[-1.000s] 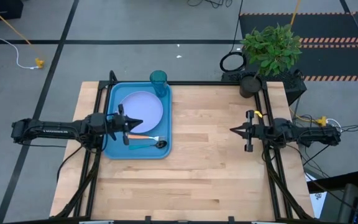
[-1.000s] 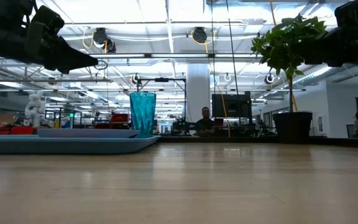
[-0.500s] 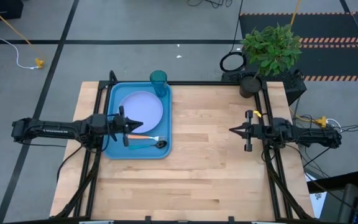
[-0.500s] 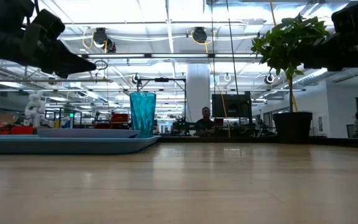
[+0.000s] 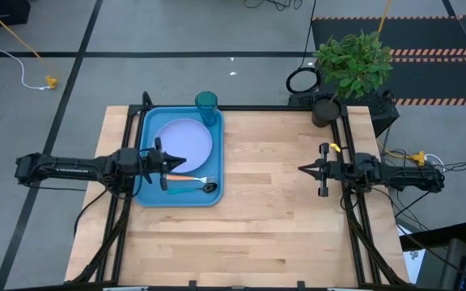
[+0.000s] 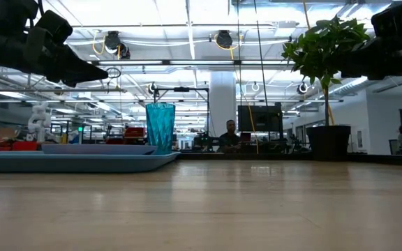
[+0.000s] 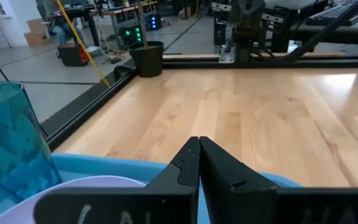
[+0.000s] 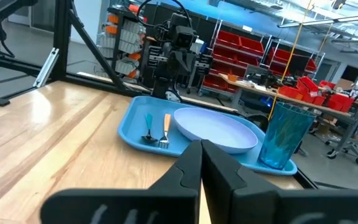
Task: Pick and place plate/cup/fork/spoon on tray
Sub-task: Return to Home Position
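A pale wooden table stands on a grey workshop floor, with a leafy plant in a dark pot at its 1 o'clock corner. Clock directions here take the top of the overhead view as twelve.

The blue tray lies toward the table's 10 o'clock side. All four pieces are on it. The plate fills the half toward 12. The cup stands upright in the tray's 1 o'clock corner, just beside the plate. The fork and the spoon lie side by side along the 6 o'clock half, their handles toward 9 and their heads toward 3, with the spoon nearer the tray's 6 o'clock rim.

The left gripper hangs over the plate's 6 o'clock edge. The fork is just at its 6 o'clock, the spoon just beyond that, and the cup is off at its 1 o'clock. Its arm reaches in level from 9 o'clock and points toward 3. The table-height view shows it raised clear above the tray. The two fingers are pressed together, with nothing between them.

The right gripper waits over bare wood at the table's 3 o'clock side, well apart from the tray. Its arm lies level and points toward 9. Its fingers are likewise closed on nothing.

Far behind the table, a person sits among racks and benches.
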Motion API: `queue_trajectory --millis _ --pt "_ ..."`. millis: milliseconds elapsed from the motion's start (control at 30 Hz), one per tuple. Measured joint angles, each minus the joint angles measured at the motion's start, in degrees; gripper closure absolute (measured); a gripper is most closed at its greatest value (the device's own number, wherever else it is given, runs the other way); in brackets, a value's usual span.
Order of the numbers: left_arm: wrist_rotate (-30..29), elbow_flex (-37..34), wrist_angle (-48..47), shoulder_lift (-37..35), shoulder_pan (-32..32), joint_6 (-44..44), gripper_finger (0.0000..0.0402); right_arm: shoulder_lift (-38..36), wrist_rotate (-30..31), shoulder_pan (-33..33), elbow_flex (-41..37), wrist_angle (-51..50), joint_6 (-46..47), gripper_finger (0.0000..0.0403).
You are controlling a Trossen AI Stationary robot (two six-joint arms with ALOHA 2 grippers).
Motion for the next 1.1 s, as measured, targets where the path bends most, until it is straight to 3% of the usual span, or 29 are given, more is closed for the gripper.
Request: queue_trajectory --millis 533,667,833,1100 --pt "0.12 -0.05 -5.42 -6.64 0.0 1.55 0.0392 0.0 0.0 0.04 0.0 0.52 0.02 0.0403" --pt "1.07 -1.91 -4.48 -6.64 0.0 0.36 0.0392 0.0 0.0 0.04 0.0 0.54 0.04 0.0403" --pt "3.41 -6.28 3.22 -6.64 0.0 -1.13 0.0395 0.0 0.0 0.04 0.0 0.56 0.02 0.0403" --pt "3.41 -6.38 1.65 -6.62 0.0 -1.64 0.0398 0.02 0.0 0.04 0.0 0.56 0.04 0.0403"
